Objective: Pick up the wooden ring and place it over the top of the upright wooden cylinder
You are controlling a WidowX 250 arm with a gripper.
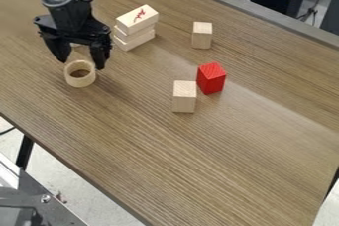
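At the near left corner there is a metal frame [56,209], below the wooden table [198,170]. On the table, the nearest thing is a plain wooden block [185,97], and just behind it, to the right, stands a red block [212,79]. More to the left is a pale ring [80,80], which lies flat. The black fingers [101,56] are over its far side, spread about as wide as the ring, and they hold nothing; whether they touch it, I cannot tell. Farther back stand another plain block [202,36] and, to its left, a stack of three pale blocks [134,39]. The top one has a red mark [140,15], which I cannot read.
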